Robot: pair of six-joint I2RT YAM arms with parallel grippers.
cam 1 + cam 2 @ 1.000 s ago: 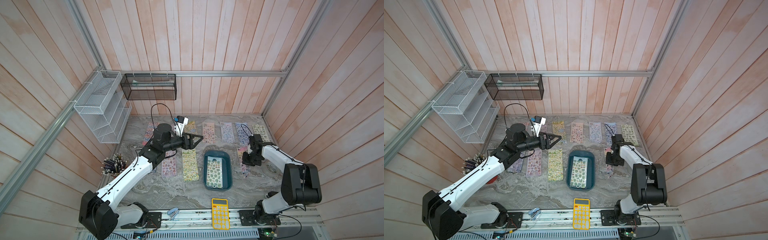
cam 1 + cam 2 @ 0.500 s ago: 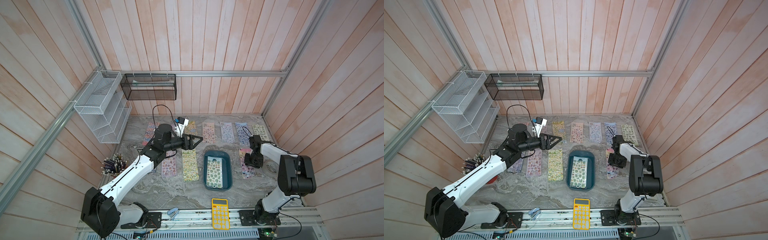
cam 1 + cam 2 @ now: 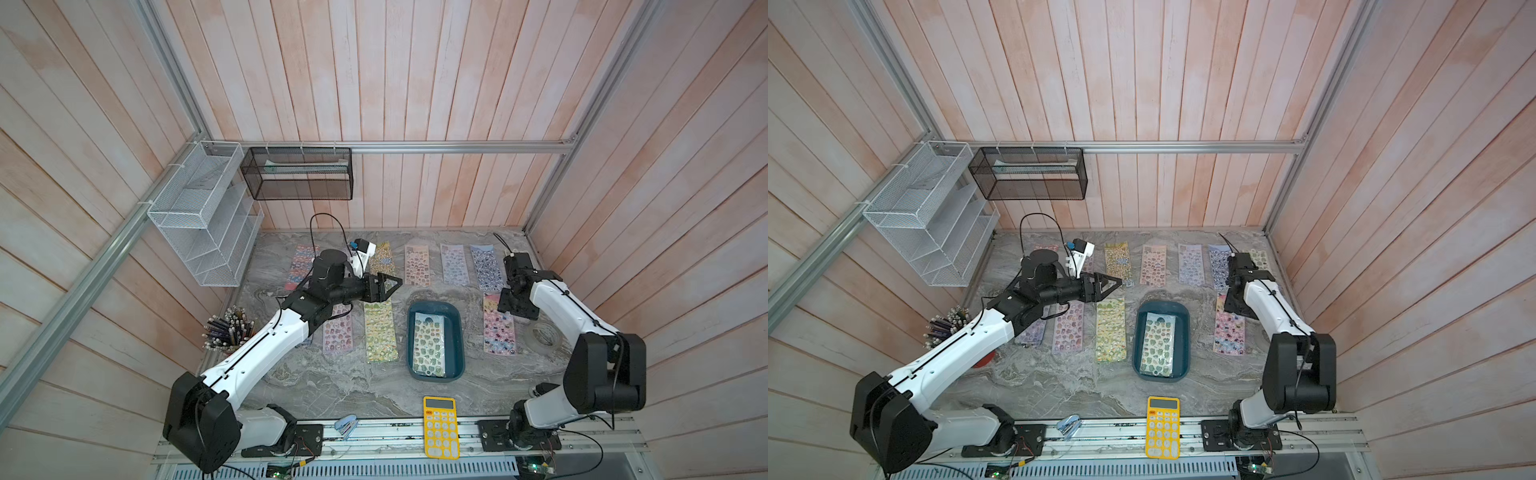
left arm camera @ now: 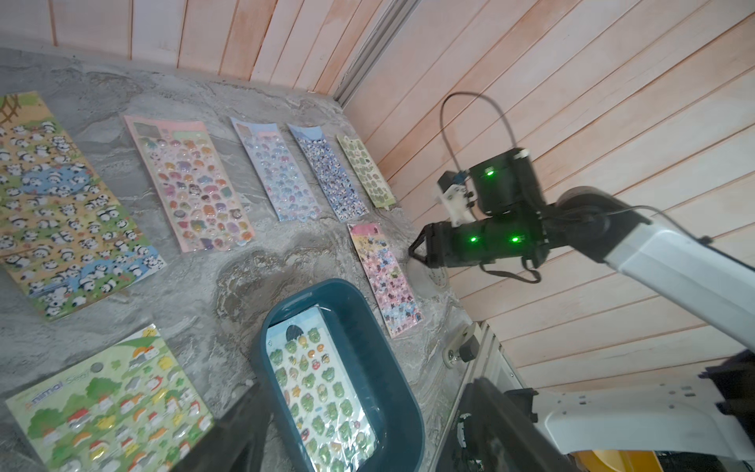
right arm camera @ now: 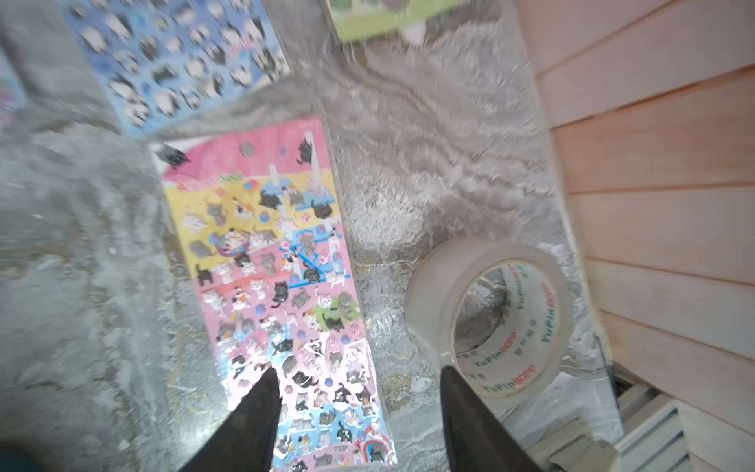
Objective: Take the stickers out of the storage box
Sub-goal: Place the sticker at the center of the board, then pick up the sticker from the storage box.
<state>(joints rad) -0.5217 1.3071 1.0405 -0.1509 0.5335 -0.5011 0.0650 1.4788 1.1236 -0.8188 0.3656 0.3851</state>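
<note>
The dark teal storage box [image 3: 457,332] [image 3: 1181,332] [image 4: 380,347] sits mid-table with one green sticker sheet [image 3: 430,347] [image 3: 1158,343] [image 4: 318,388] inside. Several other stickers lie flat on the table around it. Nearest the right arm is a pink cat sheet [image 3: 498,324] [image 3: 1228,328] [image 5: 286,286]. My right gripper [image 3: 512,306] [image 5: 358,372] hovers open and empty over that sheet's end, one finger above it. My left gripper [image 3: 392,282] [image 3: 1115,284] [image 4: 367,408] hangs open and empty, behind and left of the box.
A clear tape roll [image 3: 544,336] [image 5: 502,318] lies close to my right gripper, by the side wall. A yellow calculator [image 3: 441,426] and a small stapler [image 3: 347,426] lie at the front edge. A pencil cup [image 3: 228,332] stands left. Wire racks [image 3: 203,216] hang on the walls.
My right gripper has gone from shut to open, and the pink cat sheet now lies flat on the table. The left arm has barely moved.
</note>
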